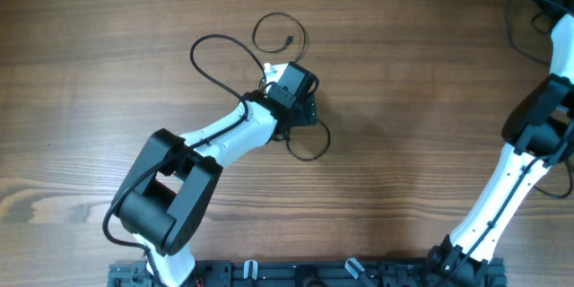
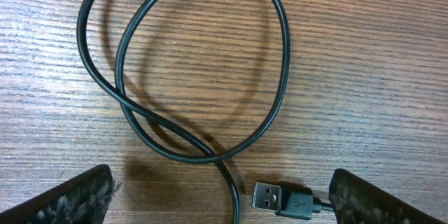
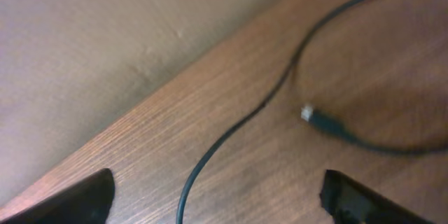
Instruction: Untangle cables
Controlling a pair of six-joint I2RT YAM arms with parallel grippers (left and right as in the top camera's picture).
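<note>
Cable [image 2: 285,56] lies looped on the tabletop [image 2: 364,42] just beyond its USB plug [image 2: 276,199]: light, limp, slippery, we judge. We'd pinch beside the plug. Left claw [image 2: 220,206] gapes wide, empty, straddling the plug; right claw [image 3: 217,199] likewise spread, holding nothing.

Wooden table [image 1: 404,99] — beige surface [image 3: 105,28] beyond
</note>
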